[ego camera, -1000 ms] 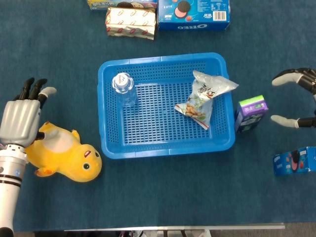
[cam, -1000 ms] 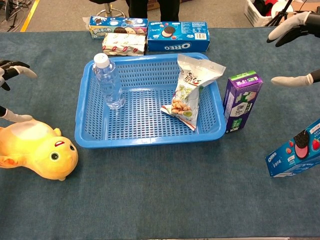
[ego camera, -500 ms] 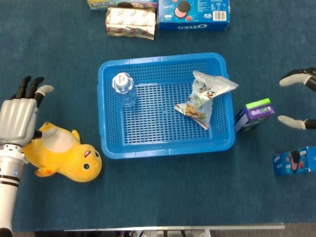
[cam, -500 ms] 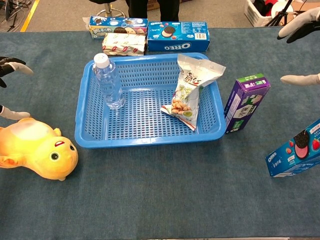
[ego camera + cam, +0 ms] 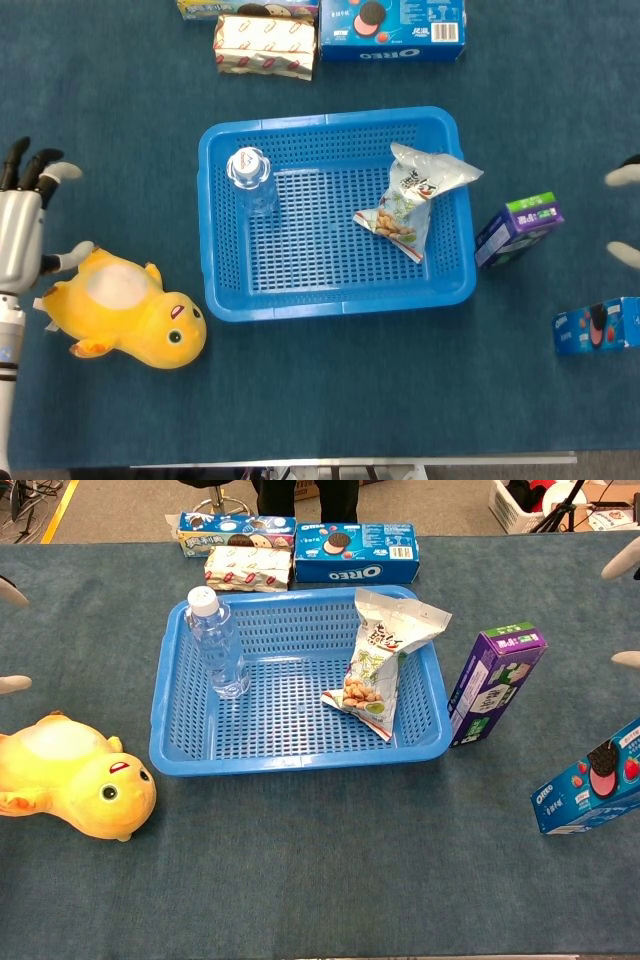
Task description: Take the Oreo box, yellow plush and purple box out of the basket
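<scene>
The big blue table (image 5: 320,400) holds everything. In the middle sits the blue basket (image 5: 213,240). A water bottle (image 5: 250,172) stands inside it at the left, and a snack bag (image 5: 415,200) lies inside at the right.

The yellow plush (image 5: 130,318) is out of the basket. It lies on the table to the left of it, near the front corner. The purple box (image 5: 520,228) is out too. It is just beside the basket's right wall and tilts away from it. The Oreo box (image 5: 598,326) lies on the table at the far right, well apart from the basket.

At the back of the table are another Oreo box (image 5: 392,28), a red and white packet (image 5: 265,46) and one more box (image 5: 235,528) behind the packet.

The left hand (image 5: 22,235) is at the left edge, just beside the plush, holding nothing, fingers apart. Only white fingertips (image 5: 622,174) of the right hand show at the right edge. They are apart with nothing between them.
</scene>
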Available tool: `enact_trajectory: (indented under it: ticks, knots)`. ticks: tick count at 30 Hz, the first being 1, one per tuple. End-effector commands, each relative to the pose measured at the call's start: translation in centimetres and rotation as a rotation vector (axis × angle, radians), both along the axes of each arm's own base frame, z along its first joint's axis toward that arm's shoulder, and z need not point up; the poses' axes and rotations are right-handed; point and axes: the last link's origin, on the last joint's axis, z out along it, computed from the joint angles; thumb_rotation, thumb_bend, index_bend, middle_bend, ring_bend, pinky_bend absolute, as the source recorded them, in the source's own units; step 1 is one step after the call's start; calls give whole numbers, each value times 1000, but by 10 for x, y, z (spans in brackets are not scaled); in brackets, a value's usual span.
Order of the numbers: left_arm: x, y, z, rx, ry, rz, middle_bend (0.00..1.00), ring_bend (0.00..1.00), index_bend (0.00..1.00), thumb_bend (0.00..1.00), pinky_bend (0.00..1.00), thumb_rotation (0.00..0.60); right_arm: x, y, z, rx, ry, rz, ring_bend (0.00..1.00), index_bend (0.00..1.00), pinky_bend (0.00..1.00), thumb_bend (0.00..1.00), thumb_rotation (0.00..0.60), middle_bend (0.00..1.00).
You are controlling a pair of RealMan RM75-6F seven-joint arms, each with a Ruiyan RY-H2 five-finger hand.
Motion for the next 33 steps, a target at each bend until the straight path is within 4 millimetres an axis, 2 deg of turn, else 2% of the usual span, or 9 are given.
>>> enact_trajectory:
  ticks: [1, 13, 26, 33]
  knots:
    - [-4, -2, 6, 31, -2, -12, 240, 93, 327, 0, 331, 600, -8, 12, 9, -29, 94, -39, 363, 379, 307, 0, 600, 387]
    - [-6, -8, 21, 81, 5, -40, 261, 100, 353, 0, 331, 600, -7, 33, 28, -81, 162, -90, 363, 379, 307, 0, 600, 387]
    - [-7, -13, 34, 103, 39, -35, 263, 100, 359, 0, 331, 600, 2, 27, 39, -122, 176, -82, 363, 380, 307, 0, 600, 387]
    - [-8, -13, 33, 96, 48, -27, 264, 101, 360, 0, 331, 600, 1, 27, 39, -122, 171, -92, 363, 380, 307, 0, 600, 387]
